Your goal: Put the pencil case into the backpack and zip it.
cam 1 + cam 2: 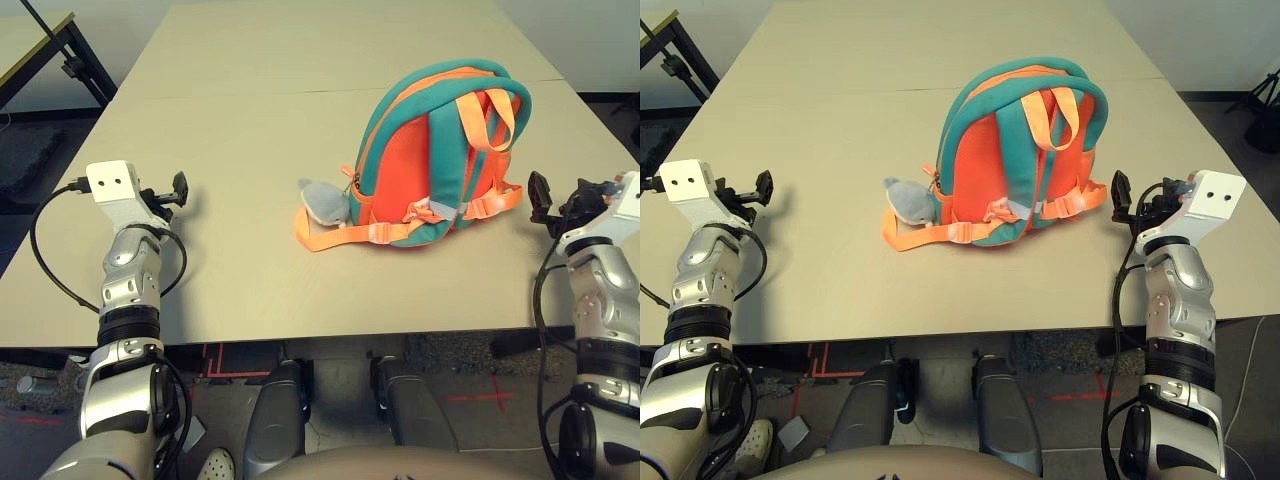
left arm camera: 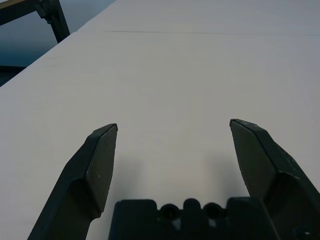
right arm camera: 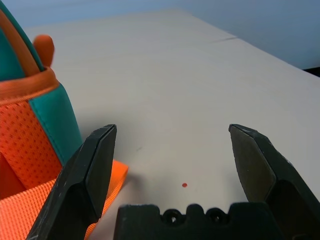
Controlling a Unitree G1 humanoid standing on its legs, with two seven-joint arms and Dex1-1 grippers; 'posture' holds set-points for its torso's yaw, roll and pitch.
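The orange backpack (image 1: 440,160) with teal trim stands upright at the middle right of the table, straps facing me, its zip looking shut. A grey-white plush shark (image 1: 324,203) lies at its left foot beside a loose orange strap (image 1: 345,238). The pencil case is out of view. My left gripper (image 1: 180,190) is open over bare table at the left, well away from the bag. My right gripper (image 1: 540,196) is open just right of the backpack, whose side (image 3: 30,125) fills the edge of the right wrist view. Neither holds anything.
The beige table (image 1: 250,130) runs far back, with a seam (image 1: 240,93) across it behind the backpack. A black metal frame (image 1: 70,55) stands off the table's far left corner. A small red dot (image 3: 184,185) marks the tabletop ahead of my right gripper.
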